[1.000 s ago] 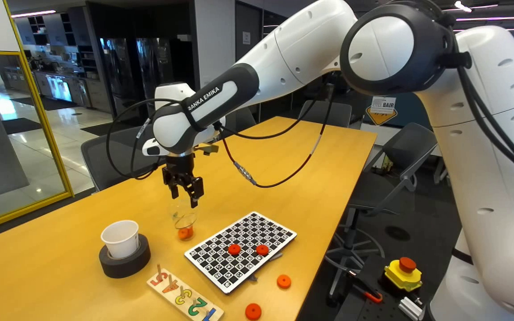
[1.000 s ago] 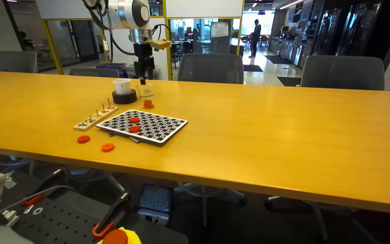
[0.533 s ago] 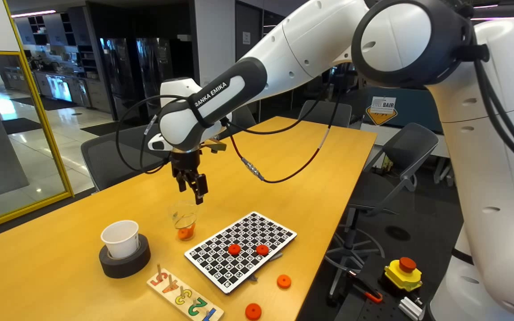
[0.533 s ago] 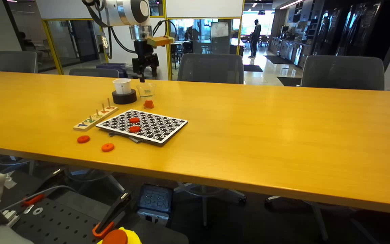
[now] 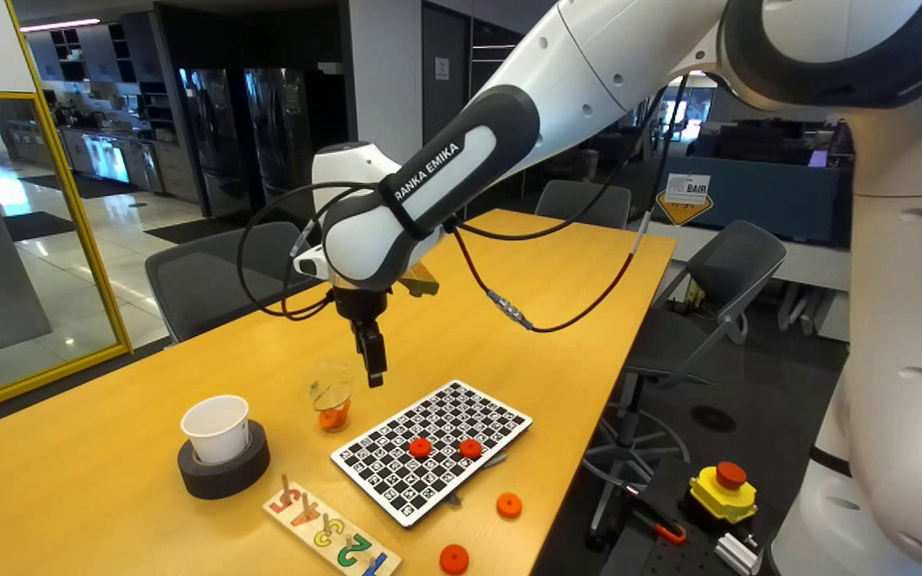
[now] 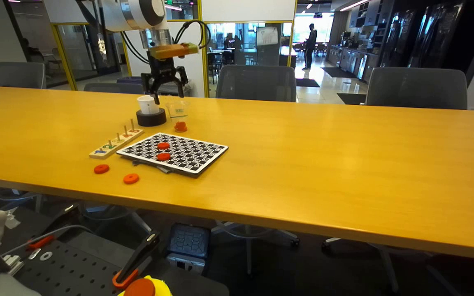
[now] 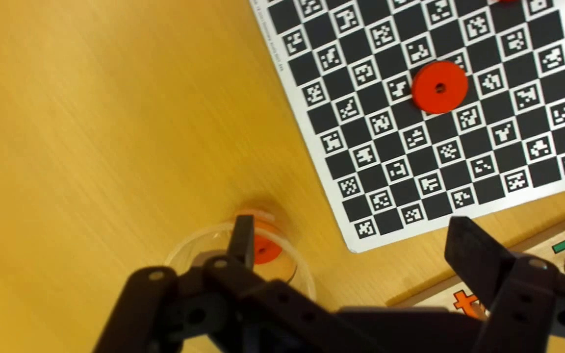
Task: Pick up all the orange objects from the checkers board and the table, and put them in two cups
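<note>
Four orange discs [image 5: 509, 505] out: two on the checkerboard [image 5: 446, 460], two on the table [image 6: 323, 164] between board and the table's robot-side edge. More orange in the clear glass [image 6: 178, 109] near a board corner, can't count it. White cup [image 5: 215, 436]: bottom not visible.

Gripper [image 7: 352, 235] holds nothing, jaws wide apart. Next is probably a pick, my guess a board disc.

What could bite:
Discs skid. Thin and flat, so a grip too high or off-centre likely shoots one out; the table pair could go over the edge.
Board rocks. Grey bits [image 5: 495, 462] poke out from under its robot-side edge, can't tell what. Pressing down there may tilt it and slide both its discs.
Glass tips. Wrist view has one finger [image 7: 242, 240] overlapping its rim; height gap unreadable. Low sideways swing could clip it and spill the lot. Clear walls make it easy to misjudge.
White cup may get bumped if jaws spread inside its mouth; dark ring [image 5: 223, 482] around its base should steady it.
Number strip [image 5: 331, 530] by the board's short edge has upright pegs; a low pass could snag one.
</note>
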Robot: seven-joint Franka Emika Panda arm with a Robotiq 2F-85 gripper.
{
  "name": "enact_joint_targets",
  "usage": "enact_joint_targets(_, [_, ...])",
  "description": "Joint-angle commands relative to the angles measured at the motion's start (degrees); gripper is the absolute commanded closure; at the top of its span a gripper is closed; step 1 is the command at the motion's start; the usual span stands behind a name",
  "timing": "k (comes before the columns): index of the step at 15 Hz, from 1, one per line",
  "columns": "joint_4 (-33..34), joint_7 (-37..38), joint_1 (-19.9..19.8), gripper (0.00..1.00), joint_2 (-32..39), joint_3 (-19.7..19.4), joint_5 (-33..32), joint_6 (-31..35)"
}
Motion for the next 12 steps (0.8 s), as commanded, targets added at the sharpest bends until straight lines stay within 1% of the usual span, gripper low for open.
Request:
enact_joint_targets(1, [-7.22,13.62,1.29,0.0,-3.47,-0.8,-1.79,3.47])
enact_joint_targets(3, [-8.99,18.33,0.82,0.0,-2.7,-0.62,-1.09,4.26])
enact_joint_targets(7, [-12.01,23.19,-0.56,0.0,-1.62,-0.7,0.93,6.28])
enact_joint_targets(12, [-14.07,23.29,-2.77,0.0,0.33,-0.59,5.17,10.53])
